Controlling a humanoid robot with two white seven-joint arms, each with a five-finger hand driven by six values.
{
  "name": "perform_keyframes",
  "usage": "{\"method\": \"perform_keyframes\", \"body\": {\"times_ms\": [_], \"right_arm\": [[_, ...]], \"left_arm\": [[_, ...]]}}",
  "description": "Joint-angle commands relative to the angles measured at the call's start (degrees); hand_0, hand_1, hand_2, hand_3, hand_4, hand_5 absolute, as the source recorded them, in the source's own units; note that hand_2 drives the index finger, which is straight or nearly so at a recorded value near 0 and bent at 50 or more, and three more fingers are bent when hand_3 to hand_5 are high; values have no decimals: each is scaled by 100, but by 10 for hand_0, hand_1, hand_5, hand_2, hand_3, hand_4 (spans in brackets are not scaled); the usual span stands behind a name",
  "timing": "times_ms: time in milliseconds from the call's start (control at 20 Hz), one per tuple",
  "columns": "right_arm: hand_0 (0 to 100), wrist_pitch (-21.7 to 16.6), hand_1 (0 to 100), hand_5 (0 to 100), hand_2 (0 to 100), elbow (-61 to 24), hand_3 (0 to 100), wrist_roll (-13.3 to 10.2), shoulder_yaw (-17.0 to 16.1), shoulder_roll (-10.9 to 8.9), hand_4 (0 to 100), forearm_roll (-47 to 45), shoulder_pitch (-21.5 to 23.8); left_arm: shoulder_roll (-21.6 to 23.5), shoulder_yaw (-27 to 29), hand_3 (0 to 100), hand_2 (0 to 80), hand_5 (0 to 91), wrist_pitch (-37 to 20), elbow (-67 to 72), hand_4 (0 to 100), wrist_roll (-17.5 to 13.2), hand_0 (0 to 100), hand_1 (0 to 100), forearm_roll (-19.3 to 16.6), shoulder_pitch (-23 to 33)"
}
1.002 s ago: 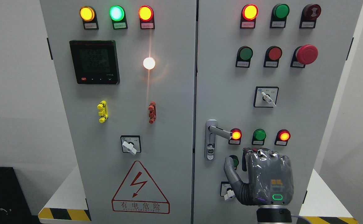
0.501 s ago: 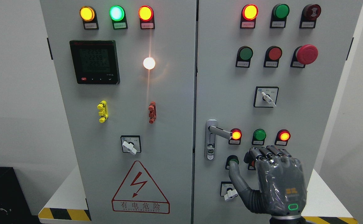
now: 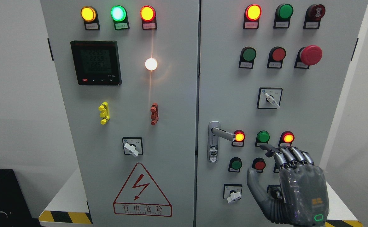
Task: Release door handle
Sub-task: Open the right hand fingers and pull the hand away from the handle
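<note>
Hovering at lower right, right hand with fingers loosely spread, thumb out, holding nothing, clear of the panel. Beyond it, red button and green button. Further up-left, door handle on right cabinet door, lever horizontal, tip just beside lit red lamp, well apart from hand.

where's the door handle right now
In the head view the door handle sits on the left edge of the right door, its lever pointing right at a lit red lamp. The right hand is lower right, clear of it.
</note>
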Motion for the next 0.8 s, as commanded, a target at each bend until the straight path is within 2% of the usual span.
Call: {"method": "perform_keyframes", "body": {"times_ms": [0, 751], "right_arm": [[563, -22, 232, 10, 127, -65, 121, 25, -353, 22, 99, -264, 5], [552, -75, 247, 32, 106, -65, 130, 51, -274, 22, 127, -264, 5]], "left_arm": [[0, 0, 0, 0, 0, -5, -2, 0, 1, 120, 556, 2, 97], [0, 0, 0, 0, 0, -5, -2, 0, 1, 120, 556, 2, 97]]}}
